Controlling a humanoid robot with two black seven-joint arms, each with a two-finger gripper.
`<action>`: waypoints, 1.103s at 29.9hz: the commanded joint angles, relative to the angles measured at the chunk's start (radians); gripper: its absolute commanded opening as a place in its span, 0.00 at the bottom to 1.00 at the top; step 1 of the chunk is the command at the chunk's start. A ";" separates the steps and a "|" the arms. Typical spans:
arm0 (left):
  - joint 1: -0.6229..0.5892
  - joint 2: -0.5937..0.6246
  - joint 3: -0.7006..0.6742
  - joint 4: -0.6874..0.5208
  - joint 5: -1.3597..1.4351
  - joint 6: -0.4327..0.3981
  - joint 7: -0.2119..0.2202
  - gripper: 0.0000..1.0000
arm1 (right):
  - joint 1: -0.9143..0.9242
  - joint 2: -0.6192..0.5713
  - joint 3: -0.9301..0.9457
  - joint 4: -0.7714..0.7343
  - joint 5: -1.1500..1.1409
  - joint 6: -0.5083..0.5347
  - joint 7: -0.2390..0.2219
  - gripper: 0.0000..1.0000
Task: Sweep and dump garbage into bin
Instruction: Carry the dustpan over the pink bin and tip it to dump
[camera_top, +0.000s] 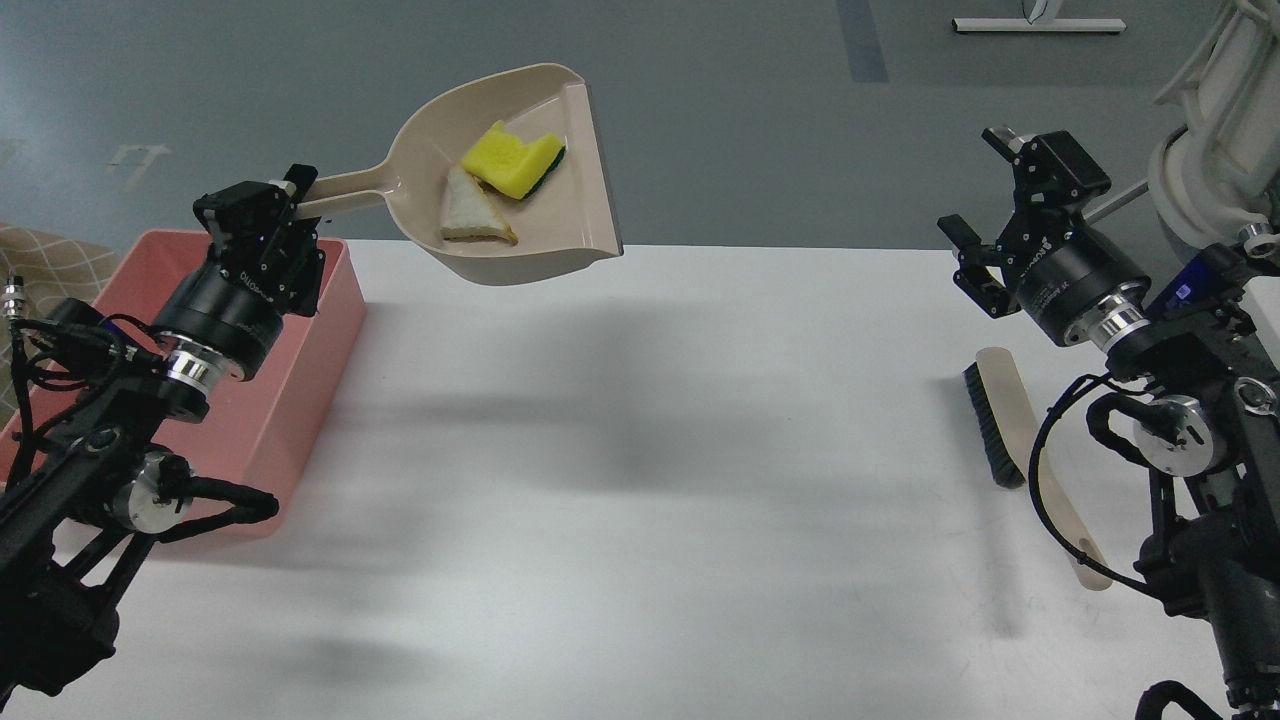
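My left gripper (268, 200) is shut on the long handle of the beige dustpan (560, 215) and holds it high above the table's far left part. In the pan lie the yellow sponge (510, 158) with its dark green backing and the pale triangular bread slice (470, 215). The pink bin (325, 330) stands at the table's left edge, below and left of the pan, partly hidden by my left arm. My right gripper (985, 190) is open and empty, raised above the table's far right part.
A beige hand brush (1000, 405) with black bristles lies on the white table (650, 480) at the right, its handle partly hidden by my right arm. A pale machine stands off the table at the far right.
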 joint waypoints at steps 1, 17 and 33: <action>0.009 0.024 -0.018 0.000 0.000 -0.009 0.002 0.12 | 0.001 0.003 -0.002 -0.013 0.001 0.000 0.008 1.00; 0.252 0.054 -0.334 0.001 -0.025 -0.167 0.004 0.12 | -0.002 -0.007 0.003 -0.051 0.004 0.000 0.036 1.00; 0.457 0.072 -0.564 0.024 -0.032 -0.299 0.030 0.13 | 0.001 -0.006 0.000 -0.062 0.004 0.000 0.120 1.00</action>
